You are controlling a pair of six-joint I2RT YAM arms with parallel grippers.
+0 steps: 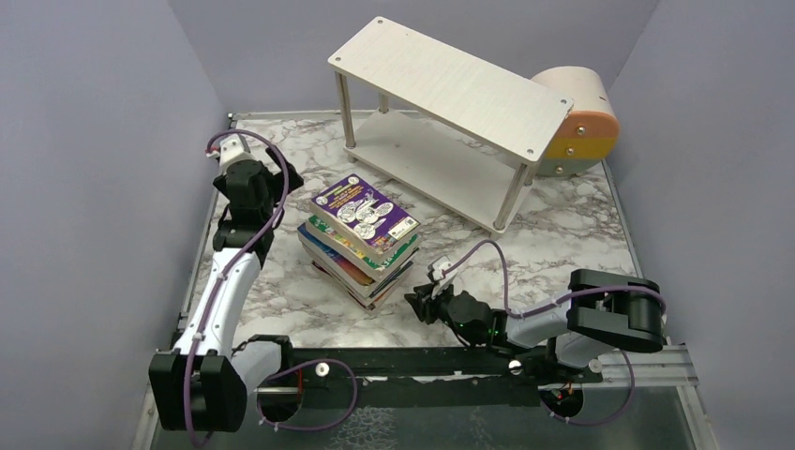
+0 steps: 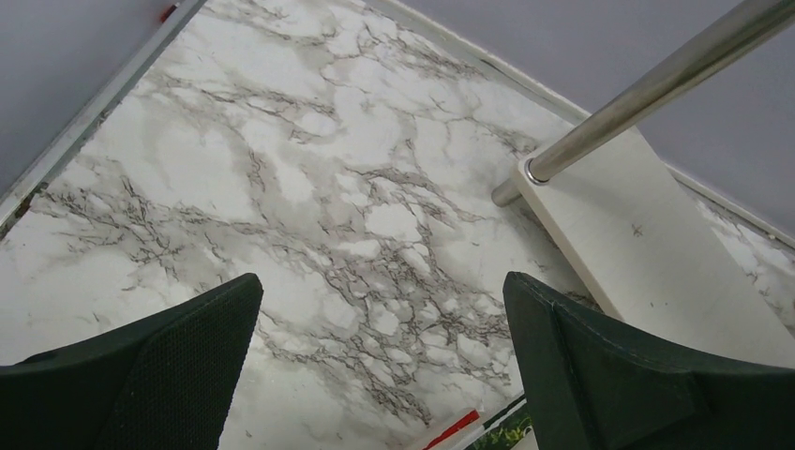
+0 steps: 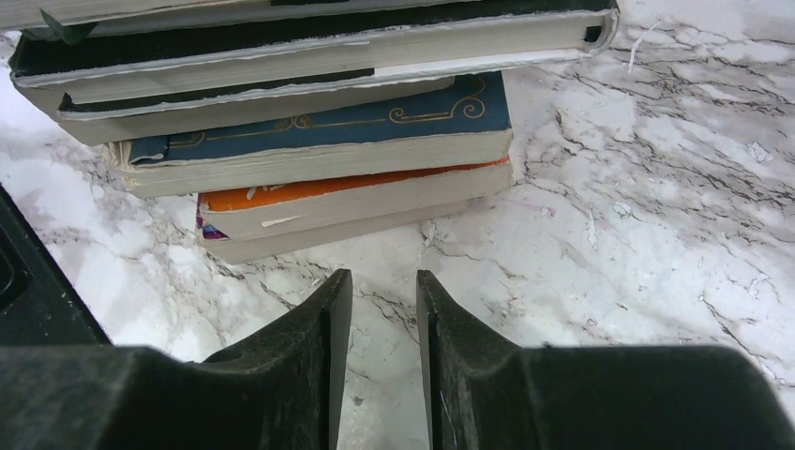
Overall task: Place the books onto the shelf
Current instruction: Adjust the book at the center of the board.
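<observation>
While the marble-patterned table (image 1: 581, 234) fills the floor of the walled cell, the shelf (image 1: 450, 84) is seen standing at its far side, both pale boards bare, with a round beige-and-orange box (image 1: 586, 127) lying just behind its right end. The books (image 1: 361, 244) are found in one uneven stack near the table's middle, in front of the shelf and apart from it, a purple cartoon cover (image 1: 366, 211) on top. The left gripper (image 2: 382, 291) is held above the marble just to the left of the stack, its jaws spread wide and nothing gripped; a metal leg (image 2: 647, 94) and the lower board of the shelf are seen ahead of it. The right gripper (image 3: 384, 281) is set low at the stack's near right side, aimed at the bottom books, where a blue cover (image 3: 319, 127) and an orange one (image 3: 328, 187) can be made out. Its fingers (image 3: 309, 356) are drawn almost together, only a narrow slit left between them, and nothing is held; the stack lies near the fingertips but is not touched.
</observation>
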